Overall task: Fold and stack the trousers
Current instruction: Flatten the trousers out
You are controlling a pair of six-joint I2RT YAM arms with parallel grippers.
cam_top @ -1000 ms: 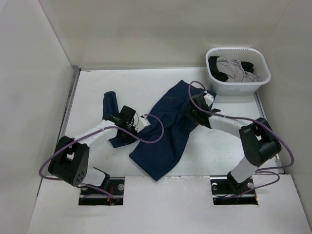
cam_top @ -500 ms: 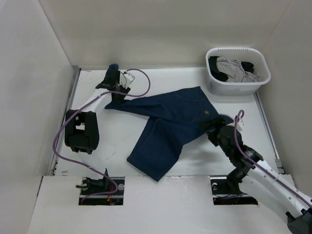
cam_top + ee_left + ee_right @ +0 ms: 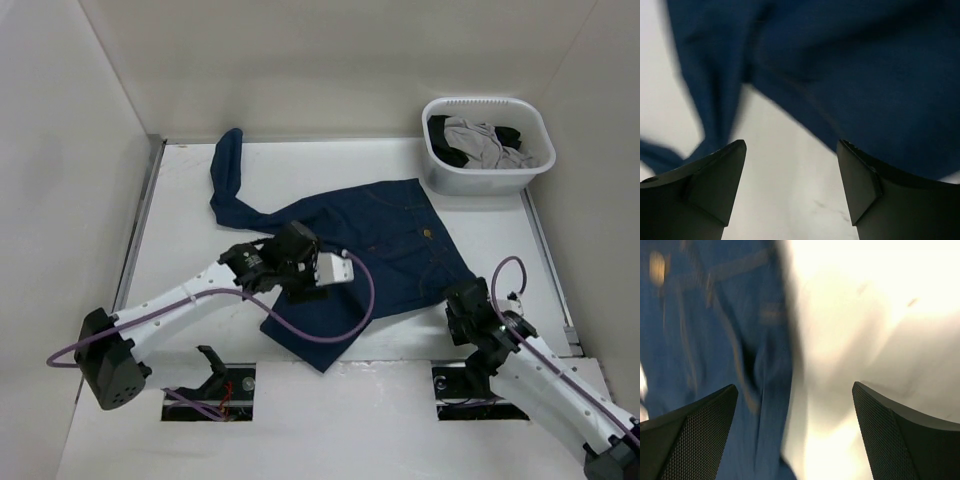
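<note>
The dark blue trousers (image 3: 395,235) lie spread on the white table, waist to the right. One leg runs to the back left (image 3: 228,160) and the other points at the front edge (image 3: 315,345). My left gripper (image 3: 300,280) hovers over the crotch area; in the left wrist view it (image 3: 791,145) is open, with bare table between its fingers and the trousers (image 3: 865,75) beyond them. My right gripper (image 3: 460,298) sits just off the waist's near right corner. It (image 3: 795,386) is open and empty, with the trousers' (image 3: 705,330) stitched edge to its left.
A white basket (image 3: 485,180) stands at the back right with a grey garment (image 3: 482,140) and a black garment (image 3: 446,152) inside. White walls close in the left, back and right sides. The table's front edge has two cut-outs by the arm bases.
Both grippers have opened and let go of the trousers. The left arm swung from the back left corner to the middle. The right arm drew back to the front right.
</note>
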